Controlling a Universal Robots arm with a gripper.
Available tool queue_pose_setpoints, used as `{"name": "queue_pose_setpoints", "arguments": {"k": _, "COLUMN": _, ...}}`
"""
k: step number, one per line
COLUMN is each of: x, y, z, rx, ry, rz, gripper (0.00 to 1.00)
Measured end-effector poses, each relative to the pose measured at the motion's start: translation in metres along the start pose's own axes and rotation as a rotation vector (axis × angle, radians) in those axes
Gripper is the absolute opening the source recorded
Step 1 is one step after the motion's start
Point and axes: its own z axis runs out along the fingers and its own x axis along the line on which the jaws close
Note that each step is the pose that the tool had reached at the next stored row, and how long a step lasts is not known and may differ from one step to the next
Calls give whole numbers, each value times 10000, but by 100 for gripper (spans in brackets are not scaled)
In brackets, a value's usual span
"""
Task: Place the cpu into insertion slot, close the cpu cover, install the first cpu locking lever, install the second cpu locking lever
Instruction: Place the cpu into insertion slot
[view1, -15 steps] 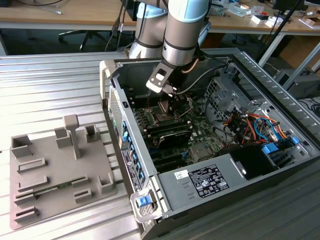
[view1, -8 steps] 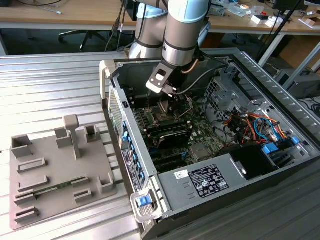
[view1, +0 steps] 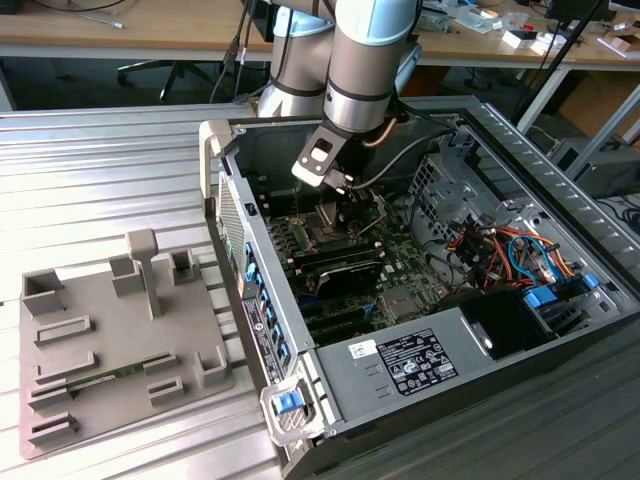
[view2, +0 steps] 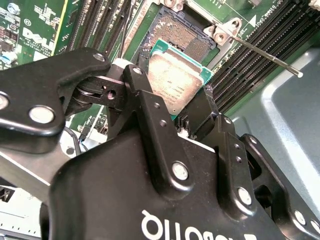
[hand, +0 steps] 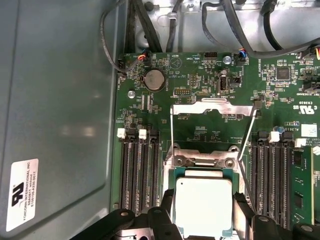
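My gripper (view1: 335, 205) reaches down into the open computer case (view1: 225, 215). In both wrist views its black fingers (view2: 137, 80) are shut on the cpu (view2: 175, 82), a silvery square chip with a green rim (hand: 204, 200). The chip hangs tilted just above the insertion slot (view2: 176, 32), whose dark pin field lies bare beyond the chip's edge. The cpu cover (hand: 215, 106) stands open behind the socket. A thin locking lever (view2: 265, 54) sticks up at one side, and another rod (hand: 171, 132) is raised on the opposite side.
Black memory slots (hand: 140, 170) flank the socket on both sides (hand: 270, 175). Cables (hand: 235, 30) run along the case wall beyond the board. A grey fixture plate (view1: 110, 340) lies on the table at the exterior view's left, and a power supply (view1: 420, 360) fills the case's near end.
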Motion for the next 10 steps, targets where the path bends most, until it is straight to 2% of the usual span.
{"name": "queue_pose_setpoints", "arguments": {"k": 2, "x": 0, "y": 1, "z": 0, "rx": 3, "ry": -114, "rz": -13, "gripper": 55}}
{"name": "queue_pose_setpoints", "arguments": {"k": 4, "x": -1, "y": 1, "z": 1, "rx": 4, "ry": -177, "rz": -20, "gripper": 55}}
{"name": "queue_pose_setpoints", "arguments": {"k": 10, "x": 0, "y": 0, "z": 5, "rx": 4, "ry": -181, "rz": -19, "gripper": 55}}
